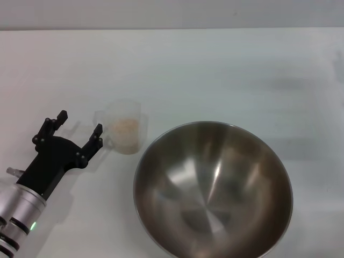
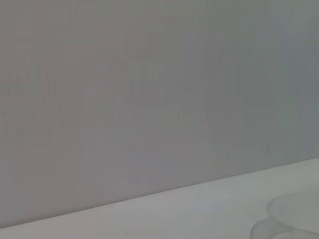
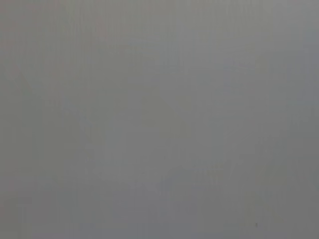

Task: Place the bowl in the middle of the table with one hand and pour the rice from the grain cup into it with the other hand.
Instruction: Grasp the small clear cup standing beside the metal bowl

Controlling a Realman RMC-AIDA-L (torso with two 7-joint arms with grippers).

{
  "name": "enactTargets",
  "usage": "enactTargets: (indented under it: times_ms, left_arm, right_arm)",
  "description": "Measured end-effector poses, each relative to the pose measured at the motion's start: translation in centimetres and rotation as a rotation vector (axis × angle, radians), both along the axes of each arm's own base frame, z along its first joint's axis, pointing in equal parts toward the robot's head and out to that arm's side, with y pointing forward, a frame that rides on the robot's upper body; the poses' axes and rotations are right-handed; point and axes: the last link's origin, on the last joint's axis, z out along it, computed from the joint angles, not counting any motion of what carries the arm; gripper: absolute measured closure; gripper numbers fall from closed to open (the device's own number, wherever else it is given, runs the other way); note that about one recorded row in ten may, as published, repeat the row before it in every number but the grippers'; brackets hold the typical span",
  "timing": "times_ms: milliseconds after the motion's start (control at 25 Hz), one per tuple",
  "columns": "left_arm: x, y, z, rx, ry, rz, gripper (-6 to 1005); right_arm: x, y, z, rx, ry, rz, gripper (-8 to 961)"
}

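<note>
On the near left of the bench (image 1: 215,70), my left claw (image 1: 79,129) is lined up on the grain cup (image 1: 124,131), fingers spread and holding nothing.

From the head view I judge the spread is there to take the cup's handle, which seems to point toward the claw; one fingertip sits just beside the cup, whether touching I cannot tell. Rice (image 1: 124,127) shows as a pale heap inside the upright cup, so nothing has been poured. To its right stands the bowl (image 1: 213,189), empty, near the middle but toward the near edge, close enough that I expect a short carry and tilt. My right claw is not in view anywhere; its wrist camera shows only blank grey.
</note>
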Motion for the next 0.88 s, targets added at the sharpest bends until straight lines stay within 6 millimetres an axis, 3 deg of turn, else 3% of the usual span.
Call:
enactTargets:
  times_ms: [880]
  left_arm:
    - [0.3,1.8,0.2,0.012,0.008,0.017,351]
  right_arm:
    - [-0.1,0.1,-0.1,0.0,0.004,0.001,396]
